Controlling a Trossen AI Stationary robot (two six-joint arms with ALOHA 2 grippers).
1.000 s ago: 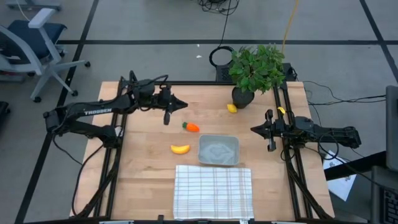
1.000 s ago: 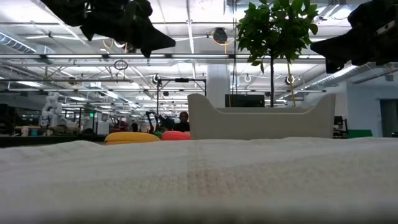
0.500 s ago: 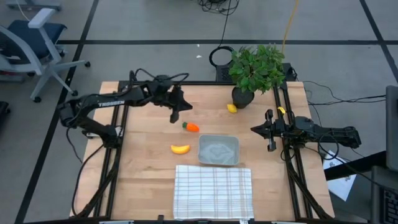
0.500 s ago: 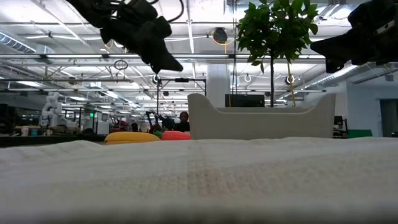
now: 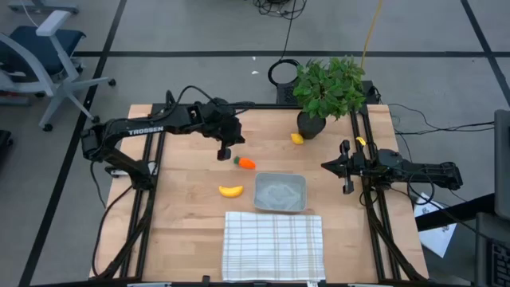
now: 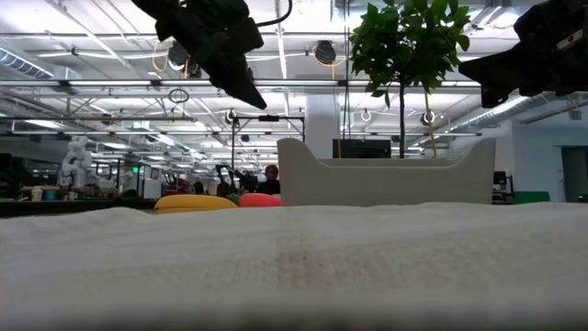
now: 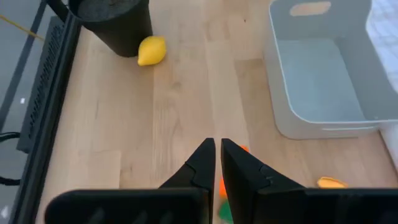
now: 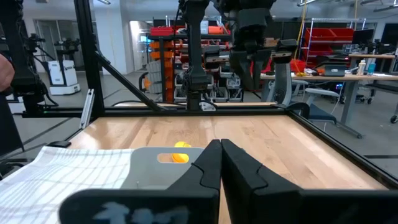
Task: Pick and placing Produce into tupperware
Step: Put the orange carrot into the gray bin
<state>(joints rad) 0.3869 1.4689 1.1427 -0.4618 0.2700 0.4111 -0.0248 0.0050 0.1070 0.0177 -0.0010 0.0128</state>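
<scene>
The orange carrot [image 5: 245, 163] with its green top lies on the wood left of the tupperware [image 5: 280, 192]. The banana [image 5: 231, 190] lies nearer the front edge, and the lemon [image 5: 297, 139] rests beside the plant pot. My left gripper [image 5: 225, 152] hangs shut above the table just left of the carrot, pointing slantwise down. In its wrist view the carrot [image 7: 242, 149] peeks out from behind the shut fingers [image 7: 217, 149]. My right gripper [image 5: 325, 166] waits shut at the table's right side, above the wood, facing the tub [image 8: 155, 163].
A white grid-lined cloth [image 5: 273, 245] covers the near middle of the table, just in front of the tub. A leafy potted plant [image 5: 327, 89] stands at the far edge, right of centre. Bare wood [image 5: 183, 171] lies left of the carrot and banana.
My left gripper has sunk a little, coming toward the carrot. It has tipped to point slantwise down. The produce, the tub and my right arm have stayed where they were.
</scene>
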